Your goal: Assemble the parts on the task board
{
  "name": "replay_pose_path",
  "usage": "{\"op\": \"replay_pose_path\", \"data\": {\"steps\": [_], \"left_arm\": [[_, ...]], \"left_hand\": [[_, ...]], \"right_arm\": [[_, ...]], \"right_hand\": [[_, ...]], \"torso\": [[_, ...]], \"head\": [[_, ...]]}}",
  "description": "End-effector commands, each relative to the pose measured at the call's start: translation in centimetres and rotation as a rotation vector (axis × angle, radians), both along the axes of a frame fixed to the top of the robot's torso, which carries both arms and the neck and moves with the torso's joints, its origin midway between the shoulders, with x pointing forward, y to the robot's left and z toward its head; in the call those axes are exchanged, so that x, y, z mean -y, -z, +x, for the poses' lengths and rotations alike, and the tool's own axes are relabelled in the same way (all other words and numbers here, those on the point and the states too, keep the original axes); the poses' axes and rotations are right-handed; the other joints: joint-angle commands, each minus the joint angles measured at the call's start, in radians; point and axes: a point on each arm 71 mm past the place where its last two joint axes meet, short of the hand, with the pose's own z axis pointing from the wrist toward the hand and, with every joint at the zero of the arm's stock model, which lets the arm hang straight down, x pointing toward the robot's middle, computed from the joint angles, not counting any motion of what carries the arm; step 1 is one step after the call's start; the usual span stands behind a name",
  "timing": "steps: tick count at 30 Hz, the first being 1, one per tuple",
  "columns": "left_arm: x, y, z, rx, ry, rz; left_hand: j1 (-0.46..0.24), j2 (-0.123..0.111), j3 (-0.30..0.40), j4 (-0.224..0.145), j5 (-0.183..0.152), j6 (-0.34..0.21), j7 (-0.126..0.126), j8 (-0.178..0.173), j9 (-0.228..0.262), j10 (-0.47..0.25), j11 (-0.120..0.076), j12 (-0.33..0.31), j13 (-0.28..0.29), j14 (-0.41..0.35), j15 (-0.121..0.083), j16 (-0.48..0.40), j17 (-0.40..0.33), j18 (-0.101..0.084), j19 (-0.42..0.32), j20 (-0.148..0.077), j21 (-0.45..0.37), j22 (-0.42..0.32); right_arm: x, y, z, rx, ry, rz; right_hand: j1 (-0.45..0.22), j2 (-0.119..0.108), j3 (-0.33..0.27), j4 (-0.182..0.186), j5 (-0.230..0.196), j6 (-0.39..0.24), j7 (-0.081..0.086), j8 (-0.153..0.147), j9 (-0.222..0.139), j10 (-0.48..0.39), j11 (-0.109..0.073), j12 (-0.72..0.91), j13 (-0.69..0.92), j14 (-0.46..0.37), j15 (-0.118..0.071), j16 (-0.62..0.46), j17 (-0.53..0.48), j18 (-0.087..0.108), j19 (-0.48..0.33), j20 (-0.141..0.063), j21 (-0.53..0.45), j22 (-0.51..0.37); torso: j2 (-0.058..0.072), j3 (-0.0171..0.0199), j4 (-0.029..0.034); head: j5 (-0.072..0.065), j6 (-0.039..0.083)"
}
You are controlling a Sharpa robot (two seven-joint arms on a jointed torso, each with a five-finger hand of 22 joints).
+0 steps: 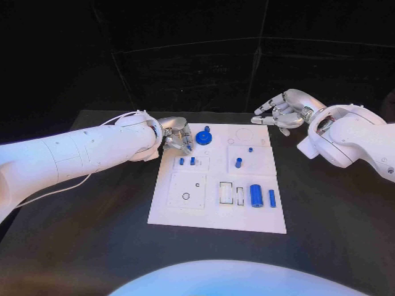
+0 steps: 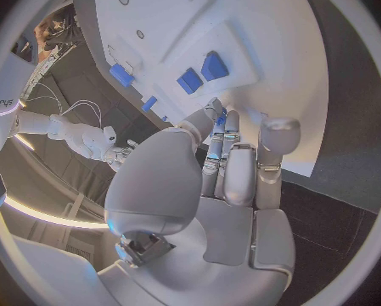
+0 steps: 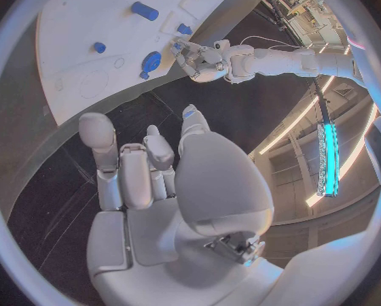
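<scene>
The left robot hand (image 1: pixel 175 137) is hovering at the near-left part of the far edge of the flat white rectangular task board (image 1: pixel 217 216), which is lying in the middle of the black table (image 1: pixel 82 246). In the left wrist view its silver fingers (image 2: pixel 227 158) are lying close together, their tips reaching down onto the white board surface; a bit of blue is showing at the tips, but I cannot tell whether the hand is pinching anything.

Just right of that hand, a round blue knob-like part (image 1: pixel 203 134) is resting near the board's far edge. Two small blue pegs (image 1: pixel 187 161) are standing side by side in a raised square on the board's left half. A short blue peg (image 1: pixel 239 163) is sitting right of centre, with a tiny blue stud (image 1: pixel 250 149) beyond it. A thick blue cylinder (image 1: pixel 256 195) and a thin blue rod (image 1: pixel 272 198) are lying side by side near the board's right edge.

The right robot hand (image 1: pixel 285 110) is hanging over the dark table just beyond the board's far right corner, its fingers loosely curled and apart, holding nothing.
</scene>
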Motion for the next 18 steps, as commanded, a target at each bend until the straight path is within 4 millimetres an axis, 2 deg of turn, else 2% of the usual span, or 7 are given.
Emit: {"op": "replay_pose_path", "data": {"steps": [1, 6, 10, 18], "left_arm": [[0.37, 0.26, -0.21, -0.017, 0.024, 0.007], [0.45, 0.29, -0.22, -0.018, 0.024, 0.008], [0.45, 0.31, -0.21, -0.019, 0.021, 0.009], [0.49, 0.35, -0.15, -0.019, 0.012, 0.014]], "left_hand": [[-0.007, -0.001, 0.006, -0.001, 0.005, 0.009, 0.002, -0.002, 0.0, 0.008, -0.003, -0.004, -0.002, 0.014, -0.007, 0.003, -0.002, -0.01, 0.006, 0.001, 0.007, 0.003], [-0.008, -0.001, 0.007, -0.002, 0.005, 0.011, 0.002, -0.003, -0.001, 0.01, -0.003, -0.005, -0.002, 0.014, -0.007, 0.003, -0.002, -0.01, 0.006, 0.001, 0.007, 0.004], [-0.008, -0.001, 0.008, -0.002, 0.005, 0.012, 0.002, -0.003, -0.001, 0.011, -0.003, -0.005, -0.002, 0.014, -0.008, 0.003, -0.002, -0.011, 0.007, 0.001, 0.01, 0.007], [-0.009, -0.003, 0.009, -0.003, 0.005, 0.011, 0.002, -0.004, -0.002, 0.011, -0.003, -0.007, -0.003, 0.014, -0.008, 0.003, -0.003, -0.011, 0.007, 0.001, 0.011, 0.008]], "right_arm": [[-0.05, -0.19, 0.01, 0.011, -0.002, 0.007], [-0.05, -0.18, 0.02, 0.01, -0.002, 0.007], [-0.04, -0.18, 0.02, 0.01, -0.001, 0.007], [-0.09, -0.19, 0.02, 0.011, -0.002, 0.007]], "right_hand": [[0.009, -0.002, -0.003, 0.001, 0.003, -0.003, -0.002, 0.006, 0.0, -0.004, -0.001, 0.006, 0.0, 0.042, -0.003, -0.005, 0.001, 0.013, 0.007, 0.001, -0.005, 0.001], [0.009, -0.002, -0.003, 0.001, 0.003, -0.003, -0.002, 0.006, 0.0, -0.004, -0.001, 0.006, 0.0, 0.042, -0.003, -0.005, 0.001, 0.013, 0.007, 0.001, -0.005, 0.001], [0.009, -0.002, -0.003, 0.001, 0.003, -0.003, -0.002, 0.006, 0.0, -0.004, -0.001, 0.006, 0.0, 0.042, -0.003, -0.005, 0.001, 0.013, 0.007, 0.001, -0.005, 0.001], [0.009, -0.002, -0.003, 0.001, 0.003, -0.003, -0.002, 0.006, 0.0, -0.004, -0.001, 0.006, 0.0, 0.042, -0.003, -0.005, 0.001, 0.013, 0.007, 0.001, -0.005, 0.001]], "torso": [[0.0, 0.0003, 0.0], [0.0, 0.0003, -0.0017], [0.0, 0.0005, 0.0001], [0.001, 0.0004, -0.0009]], "head": [[0.0, 0.0], [0.0, 0.0], [-0.002, 0.0], [-0.002, 0.0]]}}
